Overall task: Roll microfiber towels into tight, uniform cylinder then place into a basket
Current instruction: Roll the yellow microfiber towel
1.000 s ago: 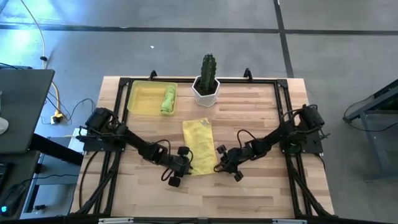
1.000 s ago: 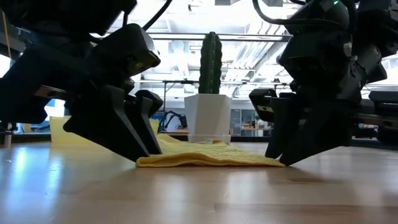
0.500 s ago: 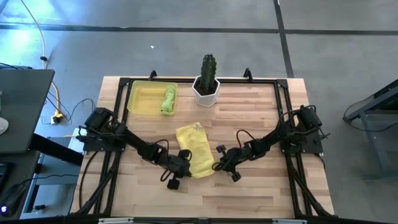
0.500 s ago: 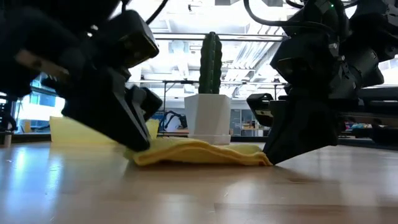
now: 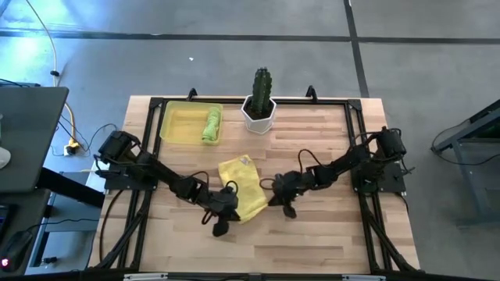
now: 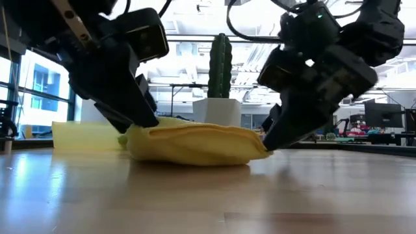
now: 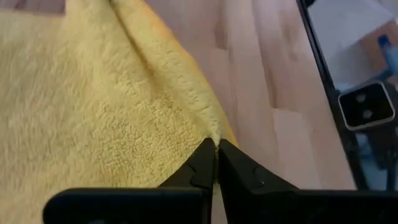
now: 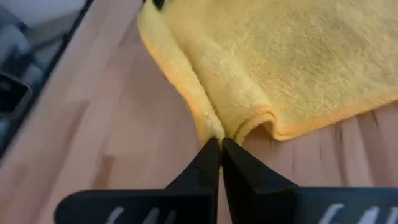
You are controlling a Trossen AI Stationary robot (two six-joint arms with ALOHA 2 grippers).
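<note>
High view: yellow towel (image 5: pixel 241 192) mid-table.

Left pincer (image 5: pixel 227 204) tips pinching yellow towel (image 5: pixel 241 190), basket (image 6: pixel 81 135) mostly blocked in low view

Pale yellow towel (image 5: pixel 241 189) bunched mid-table; green towel (image 5: pixel 211 125) rolled in basket (image 5: pixel 178 125).

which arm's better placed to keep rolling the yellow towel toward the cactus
Neither alone: the left gripper and right gripper each pinch a near corner of the yellow towel, so they should roll together.
</note>
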